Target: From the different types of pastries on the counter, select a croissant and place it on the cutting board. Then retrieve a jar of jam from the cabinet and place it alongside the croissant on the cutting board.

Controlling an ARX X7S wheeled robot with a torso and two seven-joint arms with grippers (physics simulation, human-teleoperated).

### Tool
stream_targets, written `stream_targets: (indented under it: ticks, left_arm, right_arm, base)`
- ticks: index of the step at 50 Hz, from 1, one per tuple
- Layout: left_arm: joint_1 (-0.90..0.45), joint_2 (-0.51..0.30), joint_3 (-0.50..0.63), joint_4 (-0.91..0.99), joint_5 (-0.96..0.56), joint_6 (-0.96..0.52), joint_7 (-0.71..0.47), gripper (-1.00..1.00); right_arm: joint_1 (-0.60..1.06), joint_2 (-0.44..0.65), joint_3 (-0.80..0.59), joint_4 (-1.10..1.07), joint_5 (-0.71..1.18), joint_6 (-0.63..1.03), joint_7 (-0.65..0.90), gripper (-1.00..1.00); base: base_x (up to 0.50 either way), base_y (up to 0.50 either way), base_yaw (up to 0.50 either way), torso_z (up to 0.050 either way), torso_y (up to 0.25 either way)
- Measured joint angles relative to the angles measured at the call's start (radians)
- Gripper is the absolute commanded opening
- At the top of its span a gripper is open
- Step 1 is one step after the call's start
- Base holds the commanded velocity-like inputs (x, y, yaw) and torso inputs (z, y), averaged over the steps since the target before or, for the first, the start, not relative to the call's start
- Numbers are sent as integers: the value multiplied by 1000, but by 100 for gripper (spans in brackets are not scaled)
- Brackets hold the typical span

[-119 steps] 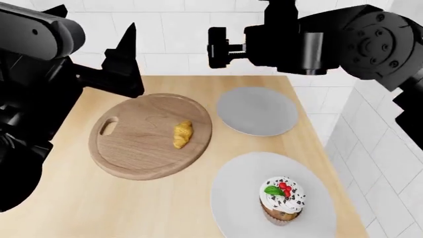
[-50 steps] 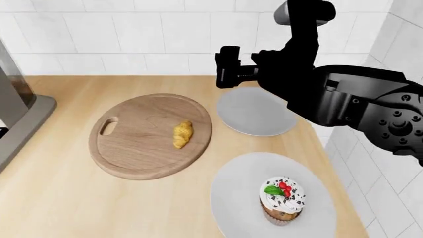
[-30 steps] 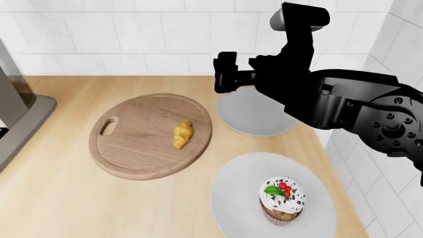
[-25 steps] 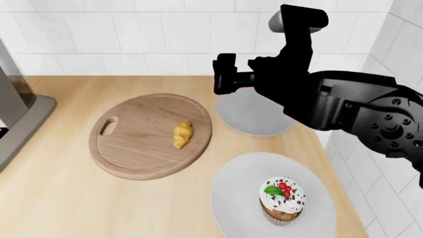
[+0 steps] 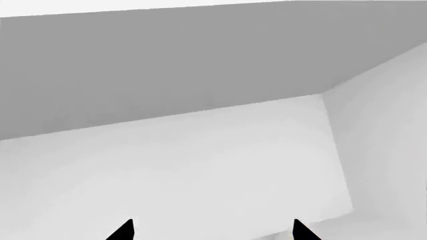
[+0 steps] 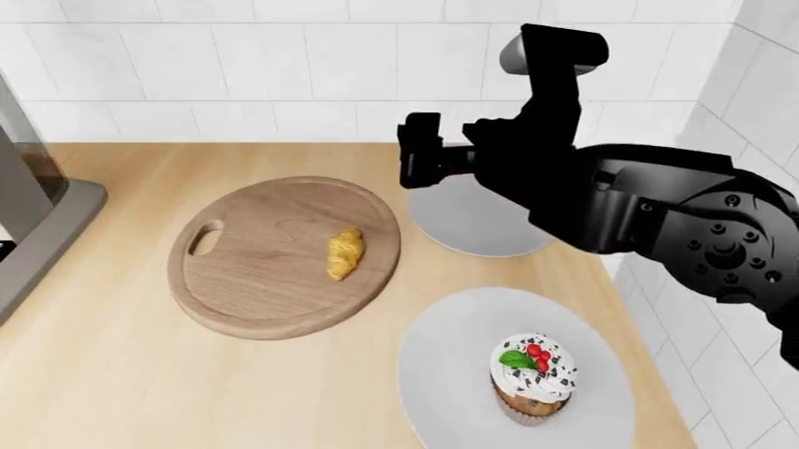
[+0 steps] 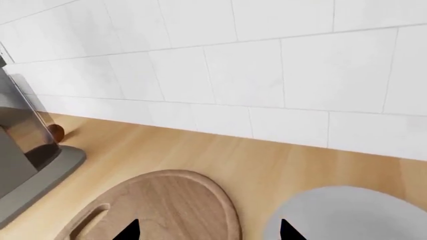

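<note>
The golden croissant (image 6: 346,253) lies on the round wooden cutting board (image 6: 256,285), right of its middle. My right gripper (image 6: 417,165) hovers above the counter (image 6: 125,374) between the board and the far grey plate (image 6: 481,229); its jaws are open and empty. In the right wrist view the gripper (image 7: 209,232) looks down at the board's far edge (image 7: 167,205) and the plate (image 7: 353,215). My left gripper (image 5: 212,232) is out of the head view; its open, empty tips face plain white and grey panels. The jar of jam is not in view.
A chocolate cupcake (image 6: 533,377) with white frosting stands on the near grey plate (image 6: 437,374) at the front right. A grey appliance (image 6: 32,210) stands at the counter's left edge, also in the right wrist view (image 7: 27,160). White tiled walls close the back and right.
The left arm has left the head view. The right arm has crept slightly left and lower over the far plate. The croissant, board and cupcake have not moved.
</note>
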Motion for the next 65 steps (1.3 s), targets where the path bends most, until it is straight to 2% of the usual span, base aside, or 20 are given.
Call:
stream_targets:
  ticks: [9, 24, 52, 65]
  left_arm:
    - [-20, 54, -112, -3, 154, -139, 61, 100]
    - [-31, 84, -159, 12, 220, -278, 58, 100]
    - [-34, 91, -235, -88, 338, -256, -40, 100]
    - [-34, 91, -197, -146, 306, -253, -34, 100]
  right_arm:
    - [-7, -2, 1, 5, -1, -3, -4, 100]
    - [-14, -4, 4, 10, -3, -7, -8, 100]
    - [-23, -3, 11, 8, -6, -9, -7, 100]
    - [-26, 0, 16, 7, -7, -11, -6, 100]
  base:
    - [0, 0, 0, 0, 0]
    - [0, 0, 0, 0, 0]
    - [0, 0, 0, 0, 0]
    - [0, 0, 0, 0, 0]
